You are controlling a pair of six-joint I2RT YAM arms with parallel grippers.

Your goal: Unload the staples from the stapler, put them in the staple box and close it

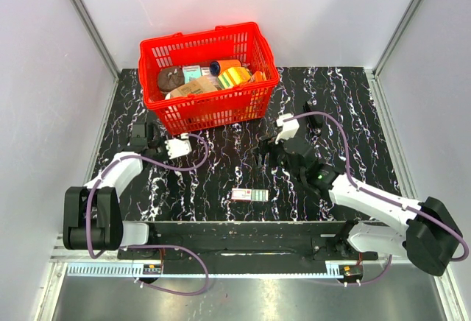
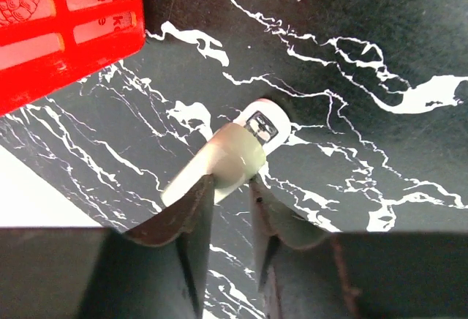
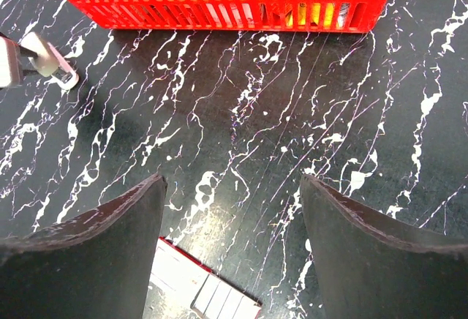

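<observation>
Now the stapler (image 2: 238, 151) is pinched by the left tool (image 2: 230, 181) on the tabletop (image 2: 365, 41) near the red basket (image 2: 66, 26), the right tool (image 3: 232, 187) is held spread wide, and next the stapler likely must be lifted and opened so staples can be taken out.

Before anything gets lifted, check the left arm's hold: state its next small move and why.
Probably close the left gripper fully on the stapler before lifting. Its fingers flank one end of the stapler, but whether they clamp it firmly cannot be told. The right gripper hangs open, well away from it.
</observation>
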